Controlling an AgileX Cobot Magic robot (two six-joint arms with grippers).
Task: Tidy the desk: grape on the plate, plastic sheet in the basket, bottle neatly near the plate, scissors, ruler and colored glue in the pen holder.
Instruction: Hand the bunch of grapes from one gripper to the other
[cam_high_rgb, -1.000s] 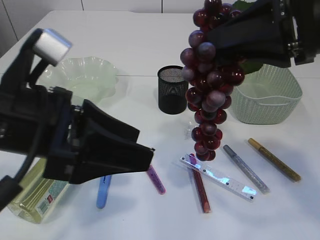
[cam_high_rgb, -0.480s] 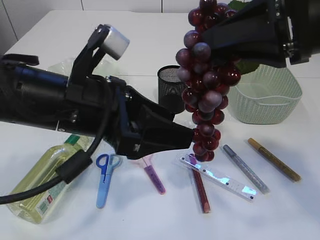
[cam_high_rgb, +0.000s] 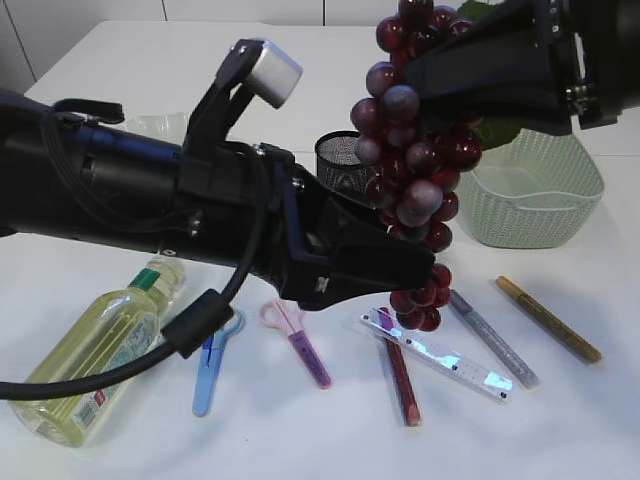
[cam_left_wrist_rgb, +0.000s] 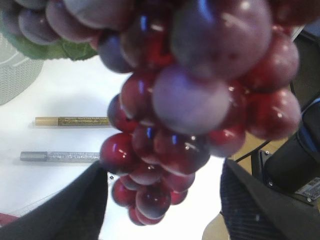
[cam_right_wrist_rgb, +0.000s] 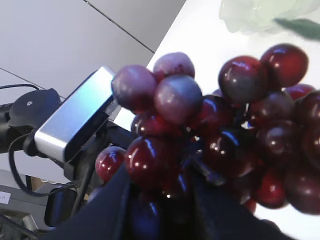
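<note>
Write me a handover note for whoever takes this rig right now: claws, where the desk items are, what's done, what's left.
Right claw: shut on the grape bunch, held in the air above the desk.
Left claw: open, at the bunch's lower end, gripping nothing.
Plate: far left, mostly hidden behind the left arm.
Basket: far right. No plastic sheet can be made out.
Pen holder: centre.
Bottle lies on its side, front left.
Scissors, ruler and glue pens lie on the desk.
Done: nothing placed. Left: everything.
</note>
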